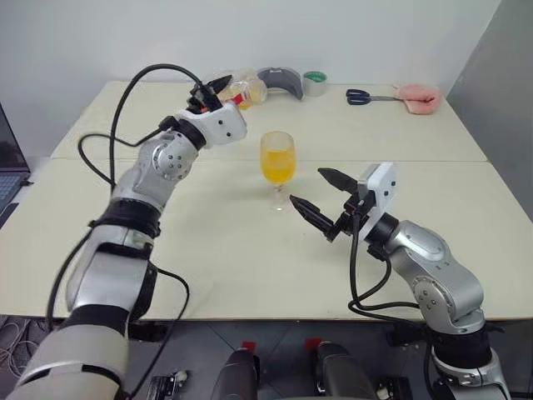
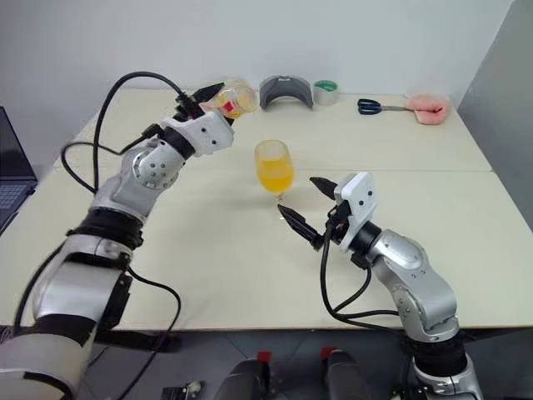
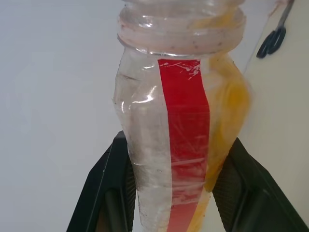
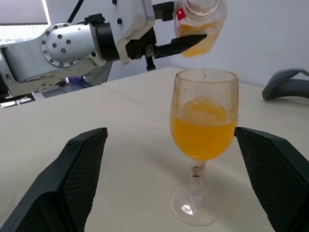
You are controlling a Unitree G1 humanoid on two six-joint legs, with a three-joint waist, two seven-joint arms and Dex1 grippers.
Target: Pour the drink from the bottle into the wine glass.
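Behind the wine glass, left tool half-hides its gripped bottle; right tool gapes.

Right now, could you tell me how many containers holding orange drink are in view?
2: the wine glass, about half full, standing mid-table, and the bottle, with a little drink left, held tilted in the left gripper.

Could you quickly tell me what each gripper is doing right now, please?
Left gripper: closed on the bottle, held tipped on its side above the table.
Right gripper: open, holding nothing, beside the wine glass.
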